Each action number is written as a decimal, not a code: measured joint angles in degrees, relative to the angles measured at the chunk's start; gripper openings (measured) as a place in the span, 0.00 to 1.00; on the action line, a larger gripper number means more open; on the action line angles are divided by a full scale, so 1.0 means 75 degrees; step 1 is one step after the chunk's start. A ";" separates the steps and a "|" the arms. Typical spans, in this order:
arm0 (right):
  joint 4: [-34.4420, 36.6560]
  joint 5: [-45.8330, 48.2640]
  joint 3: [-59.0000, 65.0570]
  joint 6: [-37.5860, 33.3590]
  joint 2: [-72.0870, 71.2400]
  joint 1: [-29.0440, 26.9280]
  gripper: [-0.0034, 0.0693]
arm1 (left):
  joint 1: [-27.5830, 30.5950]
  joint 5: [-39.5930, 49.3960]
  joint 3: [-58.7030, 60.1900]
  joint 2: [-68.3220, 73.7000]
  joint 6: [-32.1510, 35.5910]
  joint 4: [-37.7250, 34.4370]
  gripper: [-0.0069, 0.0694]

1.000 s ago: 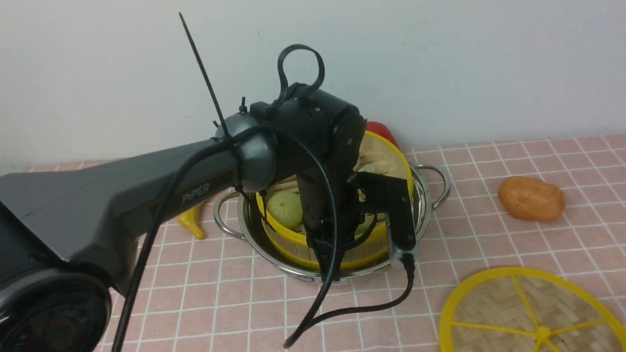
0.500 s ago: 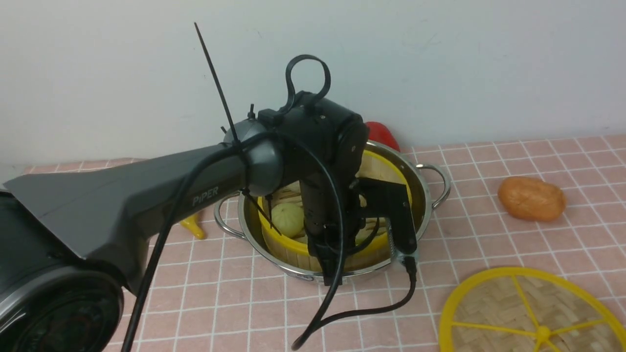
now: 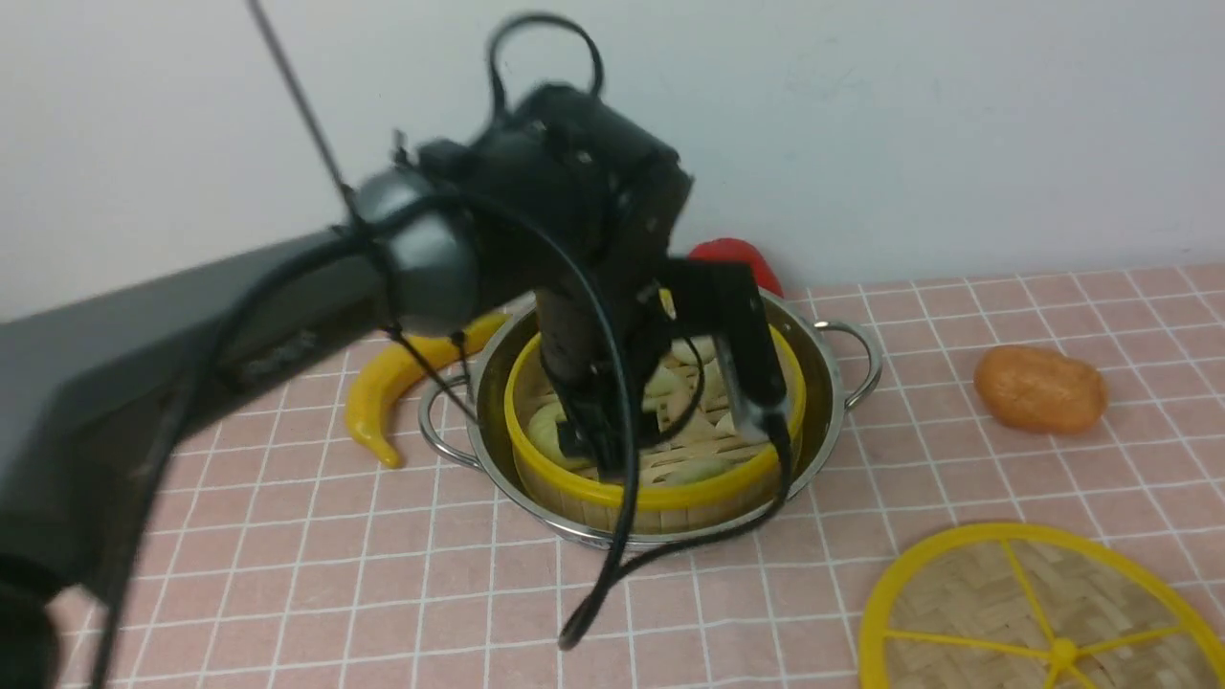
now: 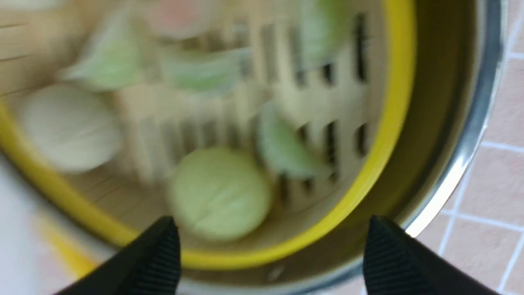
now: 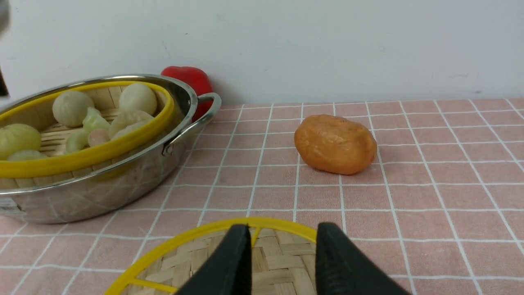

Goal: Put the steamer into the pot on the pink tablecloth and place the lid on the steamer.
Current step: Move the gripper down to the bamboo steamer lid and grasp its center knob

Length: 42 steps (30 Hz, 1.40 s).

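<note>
The steamer (image 3: 660,498), a bamboo basket with a yellow rim and pale buns and dumplings, sits level inside the steel pot (image 3: 835,378) on the pink tablecloth (image 3: 957,459). My left gripper (image 4: 272,223) hangs open above the steamer (image 4: 393,102) and pot (image 4: 462,135), its fingers wide apart and holding nothing. The lid (image 3: 1034,612), a woven disc with yellow spokes, lies flat at the front right. My right gripper (image 5: 282,229) hovers on the near side of the lid (image 5: 184,262), jaws slightly apart with nothing between them. The right wrist view also shows the steamer (image 5: 82,155) in the pot (image 5: 102,196).
A yellow banana (image 3: 383,402) lies left of the pot, and a red pepper (image 3: 732,256) stands behind it by the wall. An orange potato-like lump (image 3: 1038,388) rests right of the pot. A black cable (image 3: 612,574) hangs from the left wrist in front of the pot.
The left gripper opened and let go of the steamer, which went from tilted to level in the pot. The left arm then rose and swung left. The right gripper stayed still.
</note>
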 joint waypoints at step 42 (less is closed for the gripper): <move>0.0000 -0.0007 0.0000 0.0000 0.0000 0.0000 0.38 | 0.3373 -0.4221 0.6245 -0.8957 -0.2825 -0.1704 0.12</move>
